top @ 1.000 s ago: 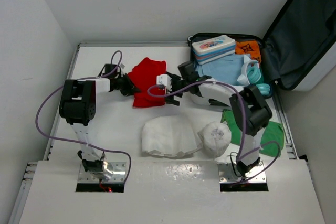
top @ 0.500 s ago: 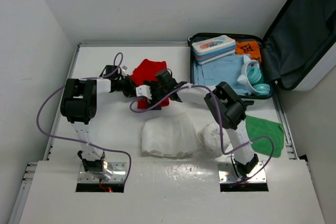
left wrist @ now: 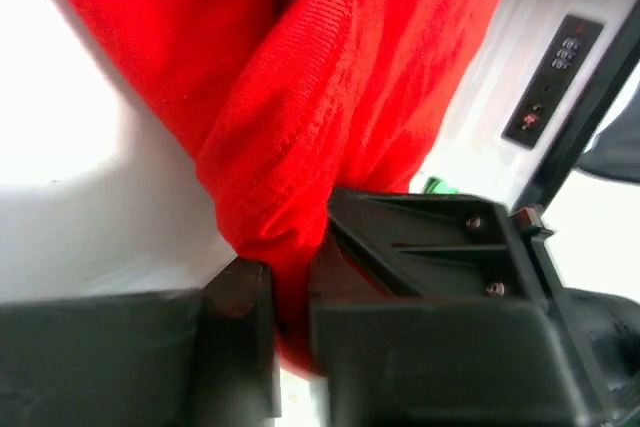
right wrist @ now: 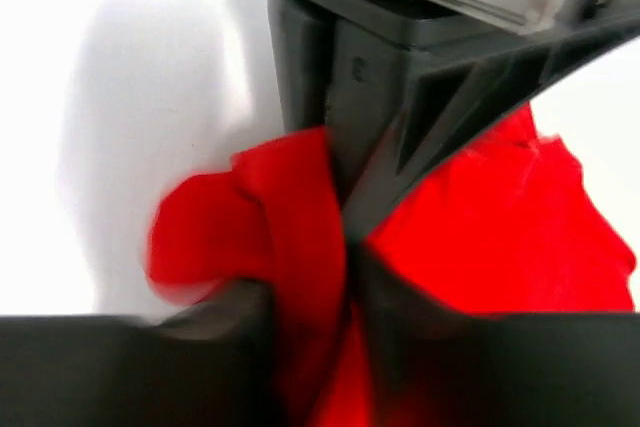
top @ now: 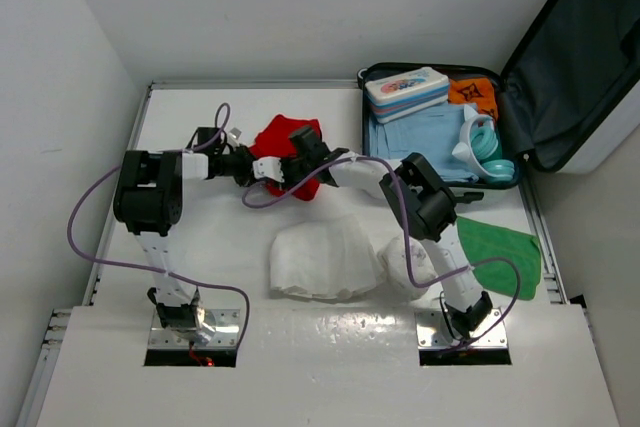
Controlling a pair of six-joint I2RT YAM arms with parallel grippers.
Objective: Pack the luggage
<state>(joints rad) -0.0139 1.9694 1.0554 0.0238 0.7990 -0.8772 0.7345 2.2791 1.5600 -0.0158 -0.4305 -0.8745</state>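
My left gripper clamped on the red cloth, my right gripper pinching the same cloth from its right side, luggage lying open right of the cloth, lid raised

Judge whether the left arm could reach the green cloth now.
Probably not: the left gripper is shut on the red garment, and the right arm lies between it and the green cloth.

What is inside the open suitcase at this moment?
The luggage holds a light blue cloth, a lidded box, an orange cloth and a teal ringed item. Anything beneath them is covered.
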